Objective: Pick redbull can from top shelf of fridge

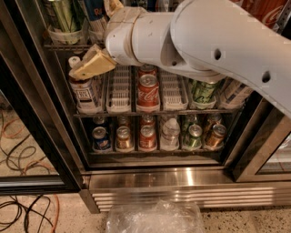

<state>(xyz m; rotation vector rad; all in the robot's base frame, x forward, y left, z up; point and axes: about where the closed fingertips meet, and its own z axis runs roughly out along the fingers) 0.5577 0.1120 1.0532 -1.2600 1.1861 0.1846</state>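
The fridge (154,184) stands open in front of me. On its top shelf (58,46), at the upper left, the redbull can (94,12) stands in a white holder, right of a green-striped can (63,16). Only the lower part of the blue-and-silver can shows; its lid is cut off by the frame's top edge. My gripper (94,38) reaches in from the right at the end of the big white arm. One tan finger (91,64) points left below the shelf edge, the other (112,5) sits up beside the can. The fingers are spread apart around the can's lane.
On the middle rack stand a white-capped bottle (84,90), a red cola can (148,88) and a green can (203,91). Several cans fill the bottom rack (154,136). A clear plastic bag (154,219) and cables (18,211) lie on the floor.
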